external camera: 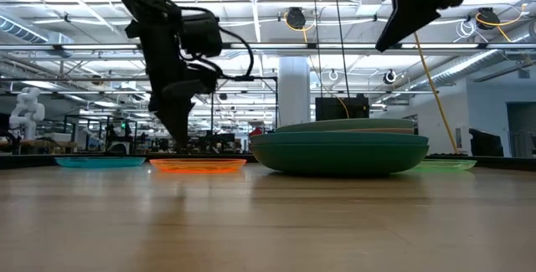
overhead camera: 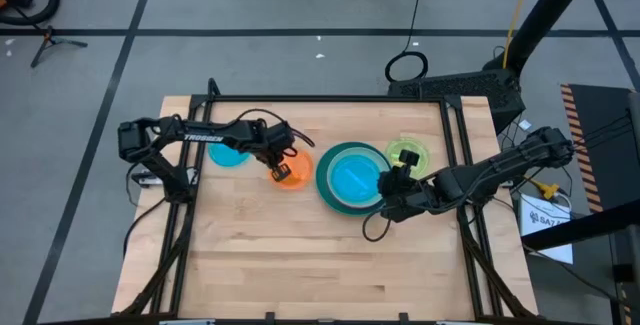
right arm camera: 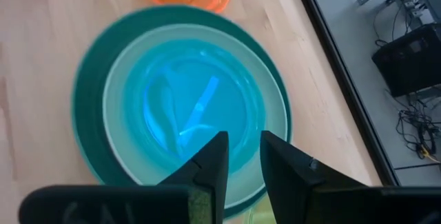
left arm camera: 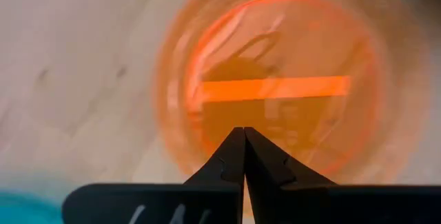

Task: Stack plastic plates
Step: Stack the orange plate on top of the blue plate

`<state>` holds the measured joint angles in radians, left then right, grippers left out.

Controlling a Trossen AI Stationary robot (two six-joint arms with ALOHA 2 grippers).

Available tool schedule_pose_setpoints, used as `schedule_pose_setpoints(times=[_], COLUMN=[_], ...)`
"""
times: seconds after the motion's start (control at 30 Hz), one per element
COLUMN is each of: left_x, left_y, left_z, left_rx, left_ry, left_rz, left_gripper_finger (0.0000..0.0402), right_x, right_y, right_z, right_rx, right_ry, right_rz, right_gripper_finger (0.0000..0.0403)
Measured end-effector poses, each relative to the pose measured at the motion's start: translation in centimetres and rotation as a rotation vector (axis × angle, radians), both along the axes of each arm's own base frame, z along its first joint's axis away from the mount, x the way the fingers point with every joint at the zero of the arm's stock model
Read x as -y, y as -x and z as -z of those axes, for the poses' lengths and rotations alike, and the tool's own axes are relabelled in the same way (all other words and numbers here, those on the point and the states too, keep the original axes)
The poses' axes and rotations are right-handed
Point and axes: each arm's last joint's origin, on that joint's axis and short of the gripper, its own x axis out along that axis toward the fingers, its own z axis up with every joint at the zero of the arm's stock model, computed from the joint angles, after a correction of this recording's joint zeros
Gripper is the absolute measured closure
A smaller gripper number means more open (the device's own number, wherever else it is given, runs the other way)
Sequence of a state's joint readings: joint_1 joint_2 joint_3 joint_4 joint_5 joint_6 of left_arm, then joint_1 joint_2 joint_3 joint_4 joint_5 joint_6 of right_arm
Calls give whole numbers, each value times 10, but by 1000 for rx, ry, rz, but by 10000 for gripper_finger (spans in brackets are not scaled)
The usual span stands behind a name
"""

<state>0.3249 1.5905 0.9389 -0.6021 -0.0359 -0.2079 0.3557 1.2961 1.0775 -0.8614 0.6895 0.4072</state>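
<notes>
Stack (overhead camera: 352, 177) partly built mid-tabletop, topped by a blue plate. Orange plate (overhead camera: 291, 172) lying under closed left end effector (overhead camera: 279, 172); right end effector (right arm camera: 241, 156), slightly parted, empty, being held above stack. Lime plate (overhead camera: 408, 153) and second blue plate (overhead camera: 228, 153) still lying loose.

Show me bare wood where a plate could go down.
The whole near half of the table is free. The far strip is crowded: blue plate, orange plate under the left end effector, the stack and lime plate by the right end effector.
</notes>
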Motion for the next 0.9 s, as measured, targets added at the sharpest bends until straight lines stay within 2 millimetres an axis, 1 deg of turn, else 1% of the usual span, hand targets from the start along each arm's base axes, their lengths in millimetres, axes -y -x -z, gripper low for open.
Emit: schedule_pose_setpoints(times=[0.1, 0.13, 0.2, 0.27, 0.3, 0.37, 0.43, 0.5, 0.57, 0.63, 0.73, 0.9], left_x=[7, 9, 11, 11, 11, 13, 14, 13, 12, 9, 4, -5], left_y=[-1, 2, 10, 17, 24, 32, 40, 41, 44, 42, 44, 47], left_z=[-3, -3, -3, -6, -5, -3, 2, 4, 9, 12, 11, 11], left_rx=[124, 166, 234, 323, 337, 346, 303, 283, 239, 234, 235, 231], left_ry=[23, 34, 59, 43, 36, -1, -58, -108, -122, -131, -140, -165], left_rz=[104, 131, 165, 176, 173, 156, 118, 67, 67, 75, 68, 64], left_gripper_finger=[397, 398, 398, 399, 399, 399, 399, 396, 386, 372, 346, 289], right_x=[1, 1, 2, 3, 3, 3, 4, 4, 4, 4, 4, 4], right_y=[2, 3, 4, 5, 5, 6, 7, 8, 8, 8, 7, 7], right_z=[7, 9, 12, 12, 12, 10, 9, 7, 7, 7, 6, 6], right_rx=[-23, -28, -25, -17, -14, 4, 18, 30, 35, 35, 35, 33], right_ry=[10, 14, 32, 42, 39, 30, 22, 14, 12, 12, 15, 18], right_rz=[0, 2, 18, 36, 42, 53, 60, 66, 68, 66, 60, 55], right_gripper_finger=[326, 326, 326, 326, 326, 326, 326, 326, 326, 326, 326, 326])
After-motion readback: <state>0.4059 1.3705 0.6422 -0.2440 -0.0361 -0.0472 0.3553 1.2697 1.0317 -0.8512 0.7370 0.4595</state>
